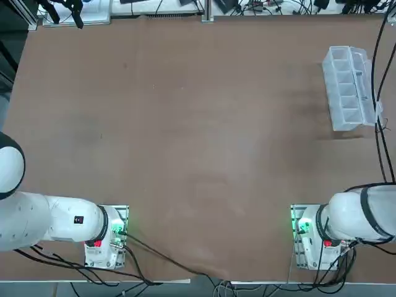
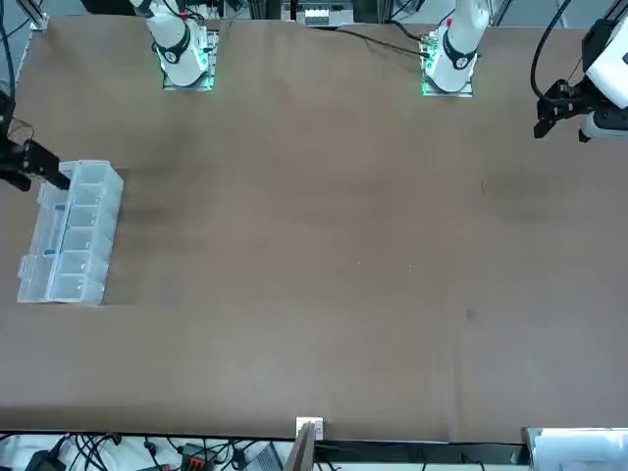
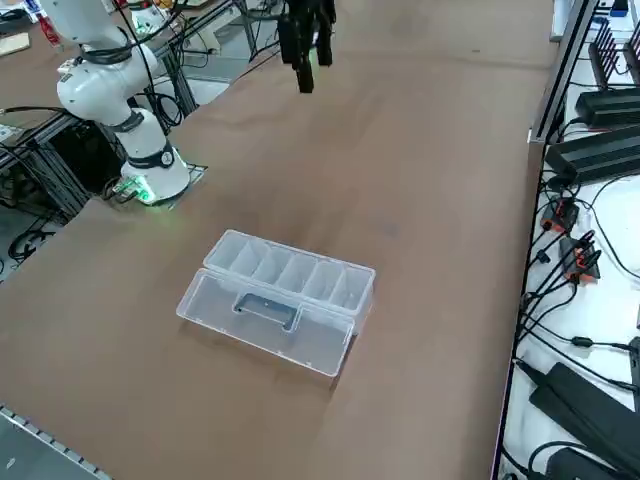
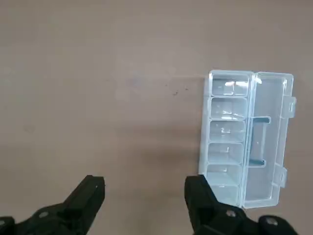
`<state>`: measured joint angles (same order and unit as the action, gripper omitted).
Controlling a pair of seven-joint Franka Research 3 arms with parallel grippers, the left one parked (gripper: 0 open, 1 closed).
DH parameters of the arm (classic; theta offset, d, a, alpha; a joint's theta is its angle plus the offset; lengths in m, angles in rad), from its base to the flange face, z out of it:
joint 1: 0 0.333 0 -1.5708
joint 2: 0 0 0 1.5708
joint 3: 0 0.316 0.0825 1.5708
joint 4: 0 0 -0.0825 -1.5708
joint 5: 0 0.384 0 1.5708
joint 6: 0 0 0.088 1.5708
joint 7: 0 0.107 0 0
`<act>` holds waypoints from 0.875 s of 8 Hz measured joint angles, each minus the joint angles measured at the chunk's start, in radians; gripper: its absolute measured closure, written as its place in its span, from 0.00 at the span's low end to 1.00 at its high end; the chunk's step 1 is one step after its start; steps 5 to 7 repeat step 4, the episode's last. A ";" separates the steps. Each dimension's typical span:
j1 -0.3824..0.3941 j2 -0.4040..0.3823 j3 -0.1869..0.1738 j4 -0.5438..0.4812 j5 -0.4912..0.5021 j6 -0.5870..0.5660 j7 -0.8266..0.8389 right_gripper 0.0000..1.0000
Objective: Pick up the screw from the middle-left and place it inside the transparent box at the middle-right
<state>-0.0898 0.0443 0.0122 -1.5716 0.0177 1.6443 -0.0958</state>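
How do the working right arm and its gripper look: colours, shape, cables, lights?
The right arm is made of rounded, glossy white segments with a dark band at one joint. Its base sits on a metal plate, glows green and carries a red part, with black cables trailing from it. The right gripper has two black, wedge-shaped fingers.

You have a bare brown table (image 1: 198, 148) with a few faint dark stain marks on it. Along its far edge in the top view runs a tangle of black cables (image 1: 272, 6). In the right side view, black power supply units (image 3: 590, 150) and more cables (image 3: 565, 250) lie beside the table's edge.
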 joint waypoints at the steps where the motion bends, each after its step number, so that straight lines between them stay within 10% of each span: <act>1: 0.015 -0.012 0.000 0.000 0.000 -0.007 0.022 0.00; 7: 0.078 -0.015 0.001 -0.001 0.000 -0.026 0.085 0.00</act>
